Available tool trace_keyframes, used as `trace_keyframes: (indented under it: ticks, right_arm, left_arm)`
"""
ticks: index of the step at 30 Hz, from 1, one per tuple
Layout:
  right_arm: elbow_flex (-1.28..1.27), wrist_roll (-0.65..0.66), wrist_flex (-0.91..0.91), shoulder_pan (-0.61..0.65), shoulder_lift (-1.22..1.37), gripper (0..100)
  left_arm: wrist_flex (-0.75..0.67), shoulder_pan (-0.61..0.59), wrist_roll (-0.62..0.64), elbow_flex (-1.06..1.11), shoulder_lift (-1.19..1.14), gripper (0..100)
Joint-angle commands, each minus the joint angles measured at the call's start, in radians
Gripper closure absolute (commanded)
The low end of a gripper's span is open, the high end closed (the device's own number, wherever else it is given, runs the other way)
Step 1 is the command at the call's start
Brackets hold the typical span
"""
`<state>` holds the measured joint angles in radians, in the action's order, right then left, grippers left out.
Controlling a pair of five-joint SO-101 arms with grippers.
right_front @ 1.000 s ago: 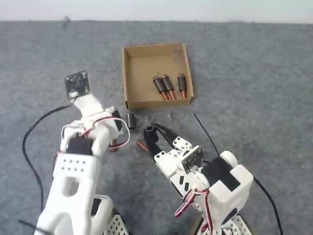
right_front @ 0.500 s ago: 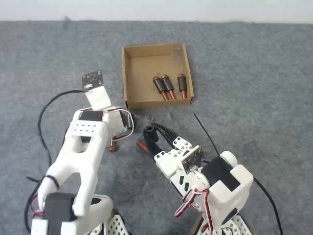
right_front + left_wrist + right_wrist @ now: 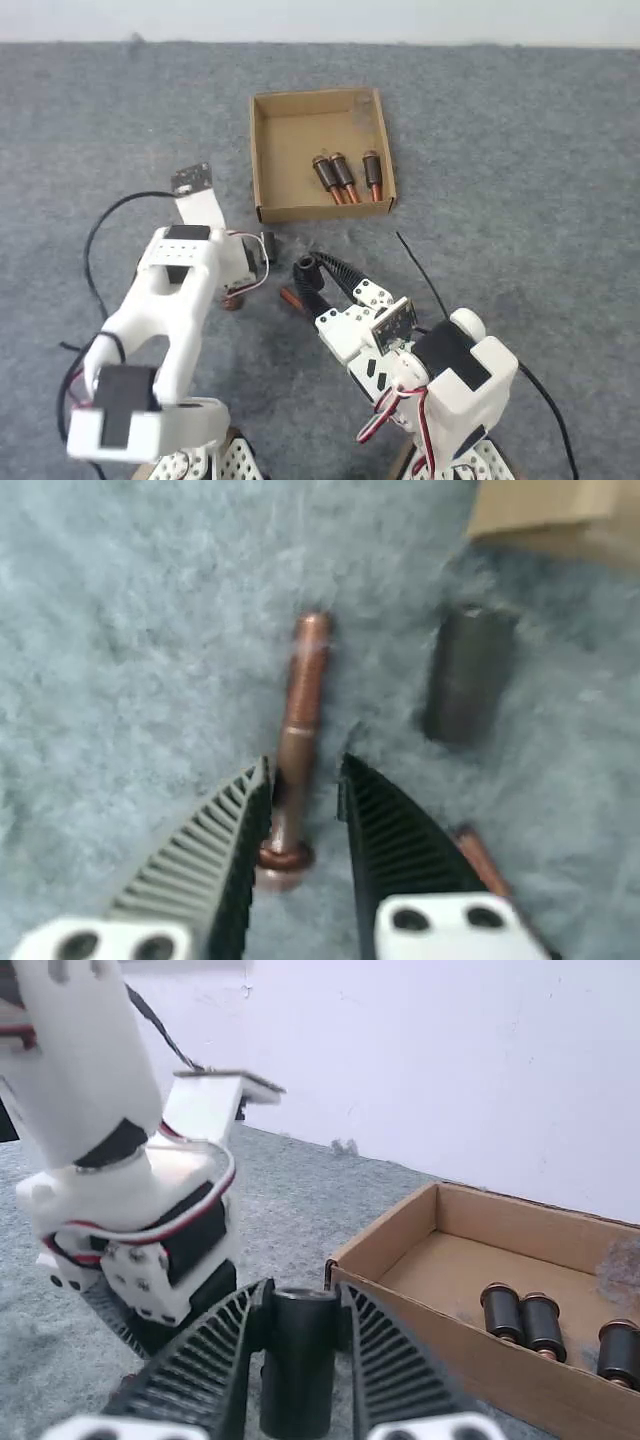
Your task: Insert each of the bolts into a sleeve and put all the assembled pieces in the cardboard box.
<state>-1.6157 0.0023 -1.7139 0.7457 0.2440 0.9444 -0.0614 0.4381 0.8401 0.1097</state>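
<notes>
Swung down since before, left gripper (image 3: 303,768) straddles a bolt (image 3: 305,680) (fingers spread); right gripper (image 3: 302,1298) pinches a sleeve (image 3: 298,1365).

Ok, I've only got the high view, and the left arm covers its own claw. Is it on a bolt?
Observer: In the left wrist view, the left claw is open, with a bolt lying flat between its fingers, not gripped.
Operator: Which end is nearest the claw?
Observer: The head. The shank points away.
Operator: And the right claw?
Observer: The right claw is shut on a sleeve, held upright.
</notes>
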Motion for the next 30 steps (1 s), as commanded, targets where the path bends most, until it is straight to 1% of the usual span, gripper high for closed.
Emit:
trace_keyframes:
  ticks: [1,4,5,7,9,12,14,16,17,20,23,25,28,30]
  right_arm:
    - [-0.006,-0.002,0.001,-0.016,-0.047,99.1]
    - [-0.006,-0.002,0.001,-0.016,-0.047,99.1]
    - [-0.006,-0.002,0.001,-0.016,-0.047,99.1]
    - [-0.006,-0.002,0.001,-0.016,-0.047,99.1]
    - [-0.005,-0.002,0.001,-0.016,-0.047,99.1]
    - [-0.005,-0.002,0.001,-0.016,-0.047,99.1]
    - [-0.002,-0.002,0.002,-0.016,-0.047,99.1]
    - [0.002,-0.002,0.028,-0.016,-0.047,99.1]
    - [0.005,-0.002,0.038,-0.016,-0.047,99.1]
    - [0.011,-0.002,0.044,-0.018,-0.047,99.1]
    - [0.011,-0.002,0.044,-0.028,-0.047,99.1]
    - [0.011,-0.002,0.042,-0.035,-0.047,99.1]
    - [0.011,-0.002,0.042,-0.036,-0.047,99.1]
    - [0.011,-0.002,0.042,-0.036,-0.047,99.1]
  left_arm:
    - [-0.008,-0.009,-0.026,-0.079,-0.089,90]
    - [-0.003,-0.003,-0.029,-0.113,-0.150,91]
    - [-0.002,-0.002,-0.038,-0.120,-0.163,93]
    - [-0.002,-0.002,-0.112,-0.133,-0.167,100]
    - [0.011,-0.002,-0.210,-0.143,-0.163,98]
    - [0.118,-0.006,-0.353,-0.205,-0.118,99]
    - [0.210,-0.009,-0.493,-0.263,-0.071,99]
    - [0.276,-0.006,-0.664,-0.309,-0.028,99]
    - [0.295,-0.002,-0.729,-0.317,-0.008,99]
    - [0.299,0.023,-0.841,-0.295,0.043,99]
    - [0.299,0.057,-0.980,-0.251,0.072,98]
    - [0.298,0.064,-0.993,-0.232,0.078,95]
    - [0.298,0.060,-0.993,-0.228,0.083,87]
    - [0.298,0.054,-0.990,-0.228,0.086,84]
